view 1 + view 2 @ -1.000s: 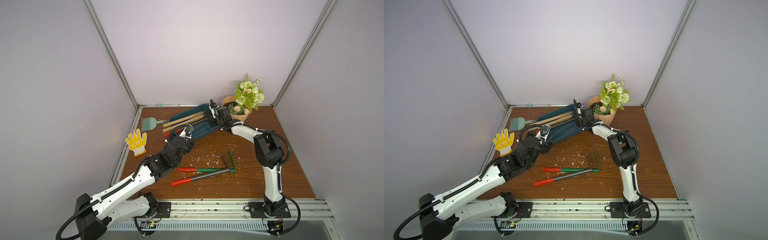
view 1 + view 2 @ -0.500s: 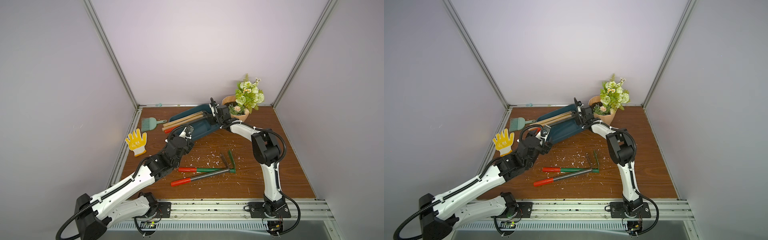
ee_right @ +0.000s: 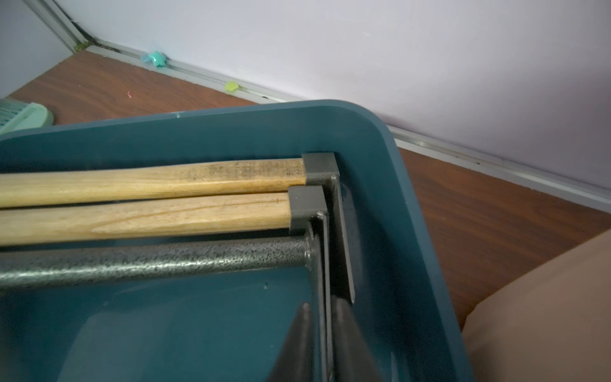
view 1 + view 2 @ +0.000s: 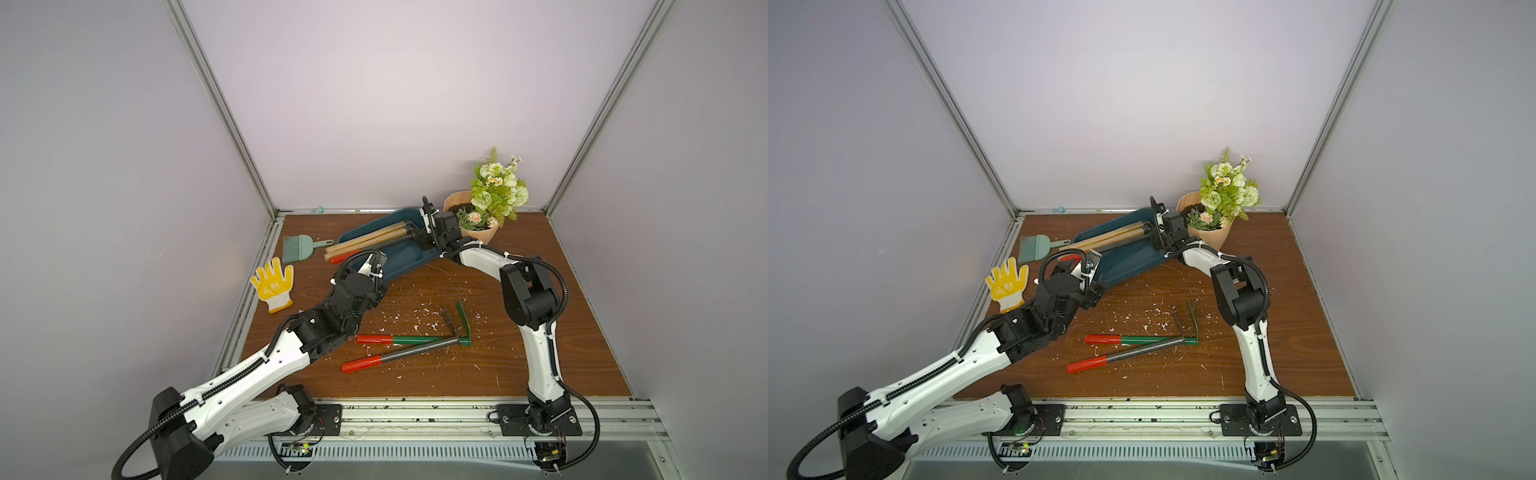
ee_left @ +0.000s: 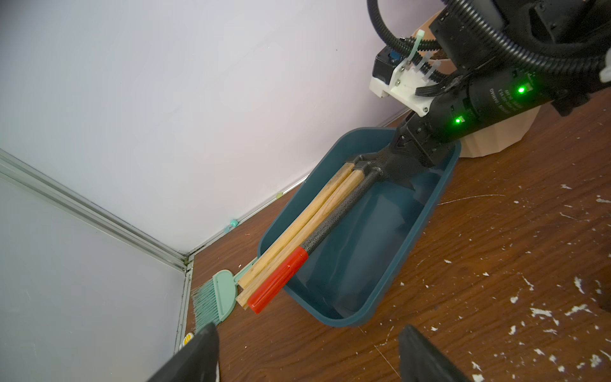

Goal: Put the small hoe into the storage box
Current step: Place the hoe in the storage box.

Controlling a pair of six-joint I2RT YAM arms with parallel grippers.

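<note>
If pulling away while clamped, risks dragging the small hoe (image 3: 148, 261) out of the storage box (image 3: 231, 132), lying there mid-frame beside two wooden handles (image 3: 148, 198); right gripper (image 3: 324, 317) astride its blade at bottom centre, grip or release unclear; left gripper (image 5: 307, 330) gaping, empty

In the storage box (image 4: 405, 266), two wooden handles (image 4: 365, 239) and the small hoe (image 5: 334, 225) fill the 12 o'clock side; its 6 o'clock half lies bare. The right gripper (image 3: 322, 307) and flowerpot (image 4: 484, 240) block 3 o'clock, the brush (image 4: 300, 248) 9 o'clock. Two red-gripped tools (image 4: 409, 345) lie close together at 6 o'clock.
</note>
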